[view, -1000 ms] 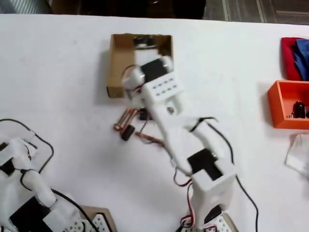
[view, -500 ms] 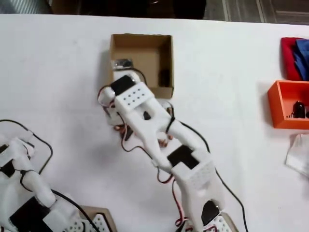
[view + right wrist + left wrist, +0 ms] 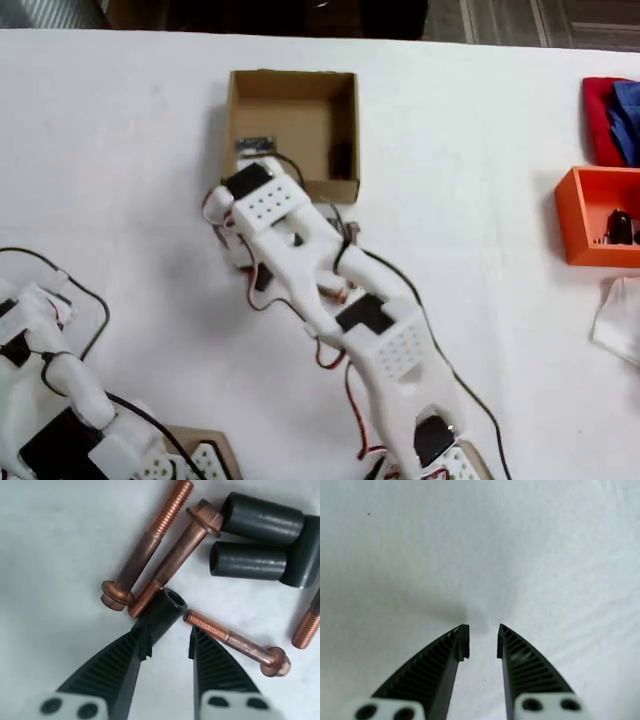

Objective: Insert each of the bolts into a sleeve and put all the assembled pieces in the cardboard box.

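Right gripper (image 3: 168, 639), spread, hangs over a black cylindrical sleeve (image 3: 165, 611) beside copper-coloured metal bolts (image 3: 150, 542). Left gripper (image 3: 482, 641) is spread above the white table (image 3: 470, 540).

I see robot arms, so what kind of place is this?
Probably a robotics lab workbench: white robot arms on a table, copper bolts and black sleeves to assemble, and a cardboard box.

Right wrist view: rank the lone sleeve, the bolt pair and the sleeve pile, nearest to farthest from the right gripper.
1. Lone sleeve, against a finger of the right gripper.
2. Bolt pair, just beyond it.
3. Sleeve pile, farthest, off to one side.
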